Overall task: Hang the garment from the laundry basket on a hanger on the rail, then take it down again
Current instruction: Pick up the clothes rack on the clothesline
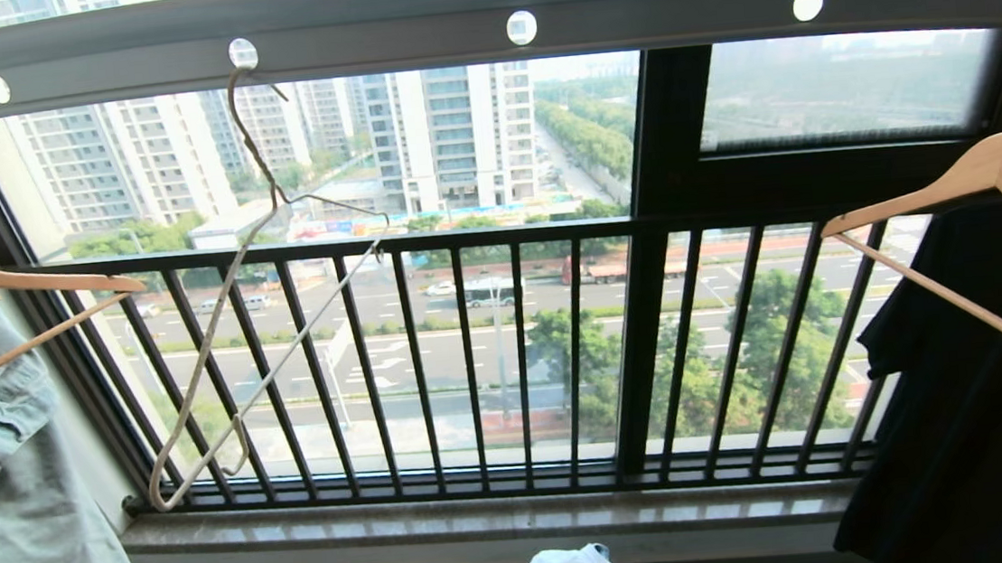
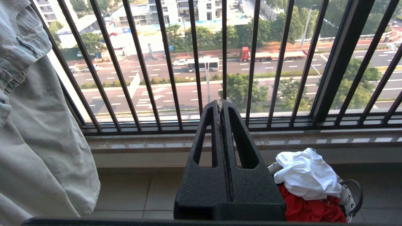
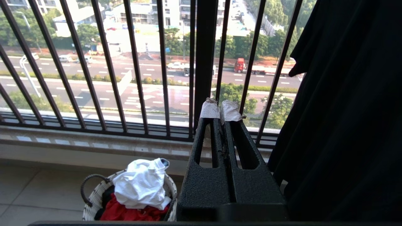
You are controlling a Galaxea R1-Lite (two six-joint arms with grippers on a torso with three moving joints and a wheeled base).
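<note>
Nearest to me are my own jaws: my left gripper [image 2: 220,106] and my right gripper [image 3: 220,113] both hang low in front of the window sill, fingers pressed together and holding nothing. The right one has pale wrapping on its fingertips [image 3: 209,110].

The garment [image 3: 141,183] lies as a crumpled white heap on top of red cloth [image 3: 125,213] in the laundry basket [image 3: 94,201], which stands on the floor tiles just below the sill. It sits below and between my two grippers, toward the inner side of each, so neither arm seems clearly closer. In the head view only the top of the bundle shows at the lower edge. The heap is bunched, with no long axis I can make out, and I cannot find the collar or the print.

Overhead, the hanger [image 1: 225,342] hooks into one hole of the rail [image 1: 477,11], on my left side, empty and swung askew so its long triangle slants down toward the railing's foot. A pale denim garment [image 1: 13,506] hangs at my far left, a black one [image 1: 976,421] at my far right, each on a wooden hanger.

Nothing is begun yet, I judge; the next reach goes down, with jaws spread first
</note>
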